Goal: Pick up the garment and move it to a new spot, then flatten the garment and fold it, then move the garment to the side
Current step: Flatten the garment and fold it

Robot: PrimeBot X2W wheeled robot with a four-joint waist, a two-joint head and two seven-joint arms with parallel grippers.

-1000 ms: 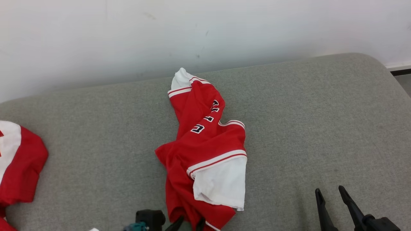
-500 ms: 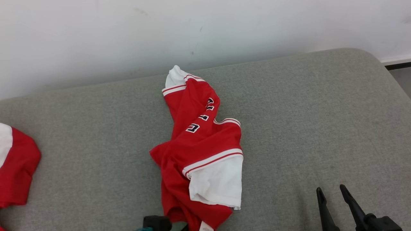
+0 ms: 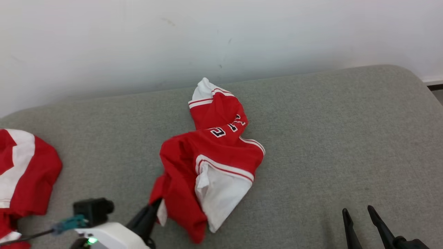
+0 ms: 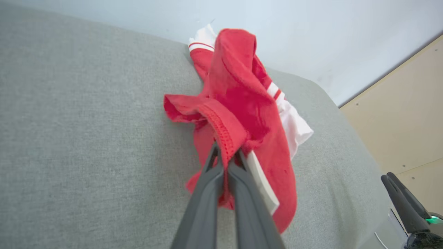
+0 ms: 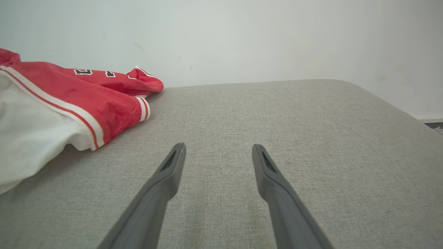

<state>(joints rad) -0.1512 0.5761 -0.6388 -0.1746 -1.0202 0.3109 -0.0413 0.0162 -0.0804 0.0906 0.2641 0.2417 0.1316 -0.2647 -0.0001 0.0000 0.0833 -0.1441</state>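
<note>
Head view: garment (image 3: 211, 155) sits mid-cushion (image 3: 328, 138), a crumpled heap with its far end close to the wall. Left gripper (image 3: 157, 206) is at its near-left edge. Right gripper (image 3: 357, 210) is near right, well apart from it. Another red-and-white piece (image 3: 24, 169) lies at the left, not touching.

Left wrist view: jaws pinched tight on a red stitched hem, cloth bunched over the fingers. Reads as the flattening step, grasp made. Next move likely needs a pull on the held edge to spread the cloth, then a release.

Right wrist view: fingers spread, nothing between them, bare cushion below. Garment is a red jersey with white panels, striped trim and dark block letters; looks thin and floppy.
</note>
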